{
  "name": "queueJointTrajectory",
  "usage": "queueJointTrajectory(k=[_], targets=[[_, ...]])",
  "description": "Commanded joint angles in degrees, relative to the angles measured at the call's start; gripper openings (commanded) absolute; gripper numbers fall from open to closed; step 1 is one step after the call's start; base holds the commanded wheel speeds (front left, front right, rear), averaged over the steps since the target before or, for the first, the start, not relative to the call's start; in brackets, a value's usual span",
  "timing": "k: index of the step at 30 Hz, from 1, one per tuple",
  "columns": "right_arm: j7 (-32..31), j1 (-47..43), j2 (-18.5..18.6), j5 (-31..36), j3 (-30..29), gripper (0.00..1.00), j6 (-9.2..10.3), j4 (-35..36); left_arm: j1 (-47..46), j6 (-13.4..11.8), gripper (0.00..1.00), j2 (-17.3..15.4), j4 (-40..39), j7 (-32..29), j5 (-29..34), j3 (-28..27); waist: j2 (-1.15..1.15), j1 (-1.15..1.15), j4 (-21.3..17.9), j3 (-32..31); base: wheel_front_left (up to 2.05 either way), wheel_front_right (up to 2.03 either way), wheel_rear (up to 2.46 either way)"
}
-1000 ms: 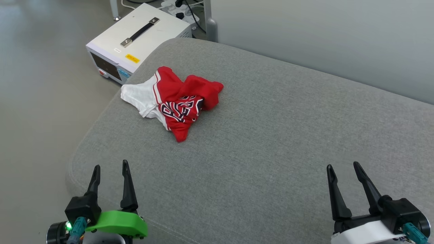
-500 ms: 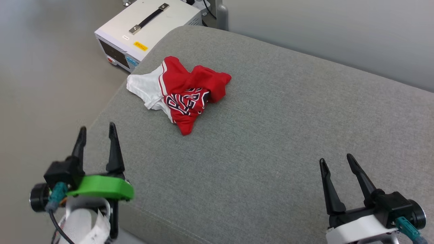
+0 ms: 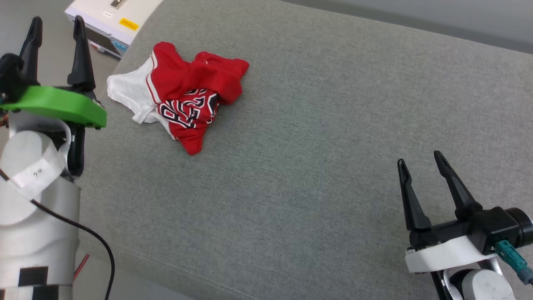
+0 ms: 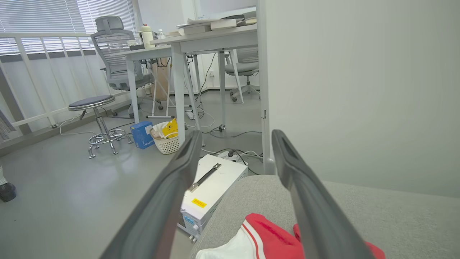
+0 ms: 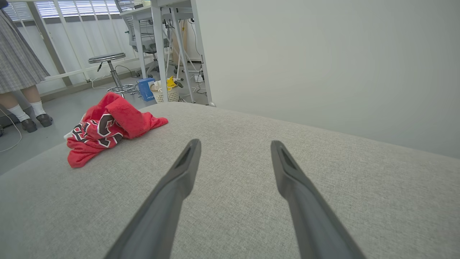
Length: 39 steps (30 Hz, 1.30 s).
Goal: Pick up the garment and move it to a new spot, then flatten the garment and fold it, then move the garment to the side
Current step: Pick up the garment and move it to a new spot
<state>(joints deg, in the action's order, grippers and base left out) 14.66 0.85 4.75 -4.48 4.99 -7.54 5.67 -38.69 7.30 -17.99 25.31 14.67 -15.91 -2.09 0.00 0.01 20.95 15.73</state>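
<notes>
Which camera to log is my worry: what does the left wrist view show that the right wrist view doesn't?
Left wrist view adds the white box with a handle, beside the couch. Right wrist view adds a person's plaid skirt and the black lettering on the garment. Both share the garment, the couch, the stool and the basket.

1. Soft, even daylight enters through the window blinds (image 4: 54, 18), far beyond the left tool (image 4: 236, 132) and off to its left; they look washed out.
2. Shadows are faint: just a thin dark edge beneath the garment (image 3: 183, 96).
3. Near the lens the right tool (image 5: 235, 141) blurs, and wrist views bend at their edges.
</notes>
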Motion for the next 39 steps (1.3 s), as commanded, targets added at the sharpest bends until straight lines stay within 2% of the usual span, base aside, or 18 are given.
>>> queueJointTrajectory(k=[1, 4, 6, 11, 13, 18, 20, 24, 28, 34, 35, 36, 37, 39], targets=[[0.34, 1.40, 0.44, 0.60, -0.04, 1.00, 0.05, 0.47, -2.83, 0.16, 1.00, -1.61, 1.58, 0.15, -1.91, 2.35, 0.00, -0.01, -3.31, 3.86, 0.00, 0.00, 0.00], [0.34, 2.53, 0.65, 0.65, -0.04, 1.00, 0.05, 0.97, -8.04, 0.17, 1.00, -5.97, 5.22, -2.97, -6.89, 9.56, 0.00, -0.01, -4.60, 5.47, 0.00, 0.00, 0.00], [0.34, 3.07, 0.73, 0.73, -0.13, 1.00, 0.05, 1.42, -10.91, 0.17, 1.00, -8.38, 6.84, -7.57, -11.20, 14.44, 0.00, -0.01, -5.42, 6.34, 0.00, 0.00, 0.00], [0.34, 3.82, 0.94, 0.95, -0.43, 1.00, 0.05, 2.43, -15.99, 0.18, 1.00, -14.42, 8.02, -24.09, -23.45, 26.30, 0.00, -0.01, -7.57, 8.10, 0.00, 0.00, 0.00], [0.34, 3.95, 1.03, 1.00, -0.69, 1.00, 0.05, 2.72, -17.29, 0.18, 1.00, -16.38, 7.45, -30.64, -28.01, 30.37, 0.00, -0.01, -8.21, 8.69, 0.00, 0.00, 0.00], [0.34, 4.55, 1.42, 1.05, -0.79, 1.00, 0.05, 3.11, -19.19, 0.18, 1.00, -20.06, 6.75, -43.84, -34.88, 39.64, 0.00, -0.01, -9.56, 10.24, 0.00, 0.00, 0.00], [0.34, 4.94, 1.52, 1.04, -0.77, 1.00, 0.05, 3.21, -19.62, 0.18, 1.00, -20.99, 6.60, -47.49, -36.86, 42.77, 0.00, -0.01, -10.07, 10.86, 0.00, 0.00, 0.00], [0.34, 5.61, 1.60, 1.00, -0.69, 1.00, 0.05, 3.31, -20.09, 0.18, 1.00, -22.06, 7.43, -51.33, -37.88, 48.82, 0.00, -0.01, -10.92, 12.06, 0.00, 0.00, 0.00], [0.34, 6.04, 1.56, 0.88, -0.51, 1.00, 0.05, 3.15, -19.41, 0.18, 1.00, -21.43, 10.21, -53.33, -38.93, 53.83, 0.00, -0.01, -11.62, 12.95, 0.00, 0.00, 0.00], [0.34, 6.24, 1.29, 0.64, -0.38, 1.00, 0.05, 2.61, -18.32, 0.18, 1.00, -19.24, 14.16, -51.45, -40.90, 58.80, 0.00, -0.01, -12.07, 13.18, 0.00, 0.00, 0.00], [0.34, 6.21, 1.30, 0.62, -0.33, 1.00, 0.05, 2.50, -18.48, 0.18, 0.50, -19.22, 14.50, -50.85, -40.91, 59.45, 0.00, -0.01, -12.05, 13.04, 0.00, 0.00, 0.00], [0.34, 6.17, 1.30, 0.56, -0.38, 1.00, 0.05, 2.35, -18.86, 0.18, 0.28, -19.30, 14.98, -49.66, -40.84, 60.00, 0.00, -0.01, -11.97, 12.63, 0.00, 0.00, 0.00], [0.34, 6.10, 1.28, 0.48, -0.46, 1.00, 0.05, 2.27, -19.19, 0.18, 0.00, -19.36, 15.36, -48.69, -40.96, 60.26, 0.00, -0.01, -11.89, 12.29, 0.00, 0.00, 0.00], [0.34, 5.88, 1.18, 0.30, -0.65, 1.00, 0.05, 2.09, -20.29, 0.18, 0.00, -19.68, 15.76, -45.91, -40.67, 60.96, 0.00, -0.01, -11.62, 11.23, 0.00, 0.00, 0.00]])
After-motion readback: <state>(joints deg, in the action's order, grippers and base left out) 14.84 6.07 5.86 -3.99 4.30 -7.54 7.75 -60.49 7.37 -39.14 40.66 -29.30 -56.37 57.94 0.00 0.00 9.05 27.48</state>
